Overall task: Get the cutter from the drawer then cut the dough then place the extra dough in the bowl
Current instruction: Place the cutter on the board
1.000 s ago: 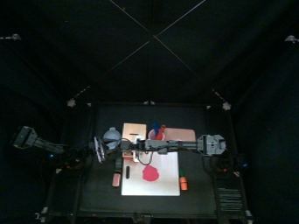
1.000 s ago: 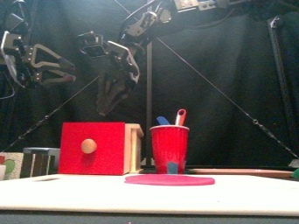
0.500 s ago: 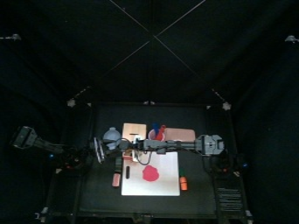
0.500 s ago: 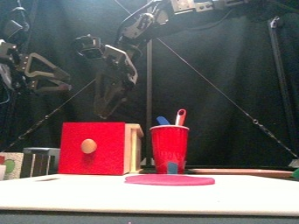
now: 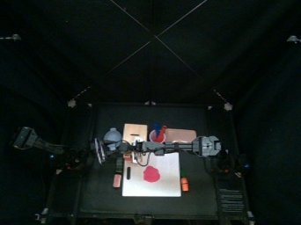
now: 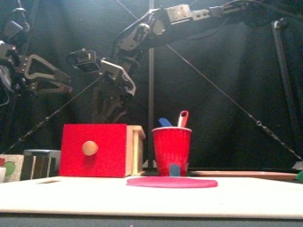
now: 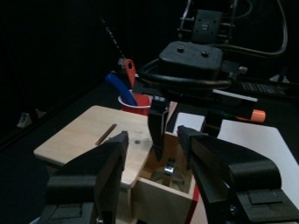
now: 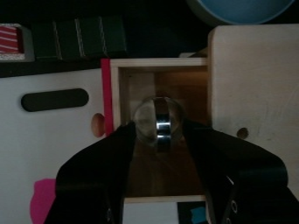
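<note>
The right arm [image 5: 188,143] reaches from the right past the middle and bends down at the wrist. In this way the right gripper [image 8: 160,131] hangs over the pulled-out drawer [image 8: 158,175] of the wooden box [image 6: 136,146]. Its jaws are open and stand one on each side of the cutter [image 8: 160,122]; whether they touch it, I cannot tell. The cutter is a round ring of shining metal, and it sits inside the drawer on the pale wooden floor. The drawer front [image 6: 95,151] is red, with a small round knob [image 6: 88,148].

The left arm [image 5: 35,141] is raised at the left side of the box. The left gripper [image 7: 162,136] points toward the box with its jaws spread wide, and it holds nothing.

On the white cutting board [image 5: 171,186], which is flat and matte, lies the dough [image 5: 154,176], a thin pink-red disc. The red cup [image 6: 172,146] with the toy knives [image 6: 182,117] stands just beside the box on the black bench [image 5: 100,198].
</note>
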